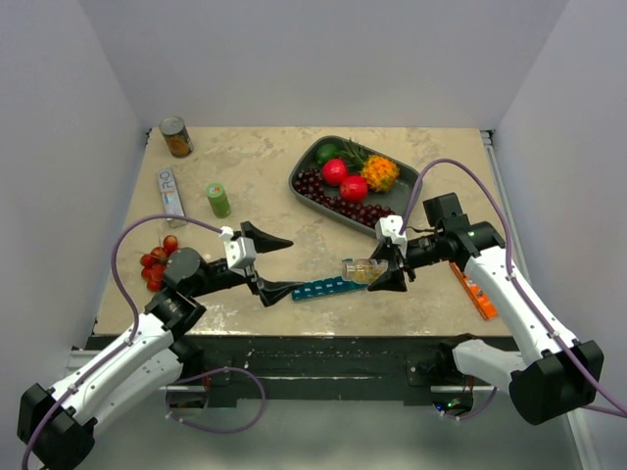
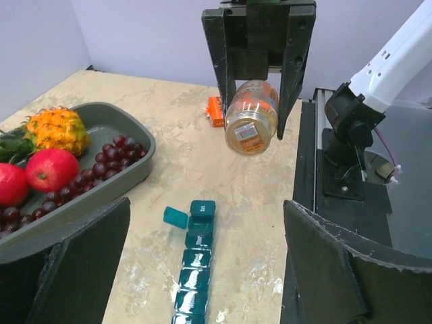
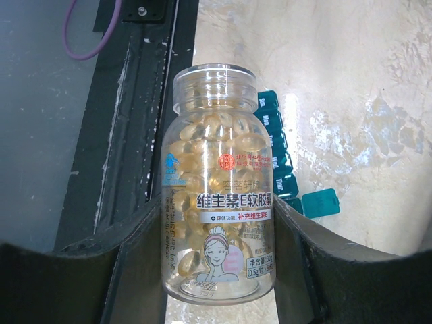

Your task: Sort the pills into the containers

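Pale grey walls close round a beige marbled table [image 1: 255, 166] on three sides, with a black frame along its near edge.

From the lower left, the left arm reaches in with its elbow folded and its wrist turned to the right. The left gripper [image 1: 296, 264] is spread as wide as it goes and holds nothing. The left end of the pill organiser [image 1: 328, 288] appears by the tip of its nearer finger. Whether the fingers touch the table I cannot tell.

From the right edge, the right arm stretches inward with its wrist pointing left. The right gripper [image 1: 384, 270] is about half closed, pinching the lower body of a clear bottle [image 3: 217, 182] from both sides. The bottle is held off the table with its neck pointing away from the wrist, just past the organiser's right end. The yellowish pills [image 3: 216, 135] are all inside it.

The teal organiser lies near the front edge, between the two grippers, with the lid [image 2: 175, 217] at its right end flipped open.

Bare table lies between the organiser and the grey fruit tray [image 1: 315, 149] behind it, and more at the back centre. An orange box [image 1: 472, 289] lies beside the right arm near the right edge. Small tomatoes [image 1: 157, 262] sit by the left arm. Further back on the left are a green bottle [image 1: 217, 200], a white packet [image 1: 171, 191] and a can [image 1: 176, 137].
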You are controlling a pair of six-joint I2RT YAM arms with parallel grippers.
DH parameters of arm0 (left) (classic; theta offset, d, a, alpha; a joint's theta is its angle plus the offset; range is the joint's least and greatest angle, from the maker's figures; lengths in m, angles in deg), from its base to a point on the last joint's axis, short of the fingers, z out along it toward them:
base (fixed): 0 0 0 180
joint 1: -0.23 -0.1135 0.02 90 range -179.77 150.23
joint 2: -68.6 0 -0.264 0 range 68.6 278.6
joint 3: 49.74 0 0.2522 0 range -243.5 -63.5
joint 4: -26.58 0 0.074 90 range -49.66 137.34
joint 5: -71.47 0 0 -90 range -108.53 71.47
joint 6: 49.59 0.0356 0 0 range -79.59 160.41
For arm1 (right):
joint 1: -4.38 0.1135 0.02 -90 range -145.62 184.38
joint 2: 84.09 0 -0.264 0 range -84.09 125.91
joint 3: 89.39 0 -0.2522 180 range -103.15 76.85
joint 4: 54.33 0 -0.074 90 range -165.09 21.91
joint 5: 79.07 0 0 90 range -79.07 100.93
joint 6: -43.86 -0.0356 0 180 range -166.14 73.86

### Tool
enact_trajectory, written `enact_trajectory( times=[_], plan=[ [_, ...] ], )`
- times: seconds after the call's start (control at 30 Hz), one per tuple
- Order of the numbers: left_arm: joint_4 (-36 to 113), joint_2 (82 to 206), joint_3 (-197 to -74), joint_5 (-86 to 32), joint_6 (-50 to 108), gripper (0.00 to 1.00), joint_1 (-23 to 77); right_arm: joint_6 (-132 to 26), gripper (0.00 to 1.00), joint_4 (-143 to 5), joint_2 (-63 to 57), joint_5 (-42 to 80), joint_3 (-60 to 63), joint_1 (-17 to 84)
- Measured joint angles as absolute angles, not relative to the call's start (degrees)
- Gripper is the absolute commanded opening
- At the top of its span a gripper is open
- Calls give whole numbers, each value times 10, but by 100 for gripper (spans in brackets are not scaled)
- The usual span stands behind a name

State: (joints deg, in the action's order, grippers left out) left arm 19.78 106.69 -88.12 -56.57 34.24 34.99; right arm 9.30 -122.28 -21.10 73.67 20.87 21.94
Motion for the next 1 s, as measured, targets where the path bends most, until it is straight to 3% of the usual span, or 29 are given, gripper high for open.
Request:
enact_trajectory(
  times=[1.0],
  plan=[
    [126,1127,-874,-607,340,95,369,93,0,-1223,-211,737,211,219]
  ],
)
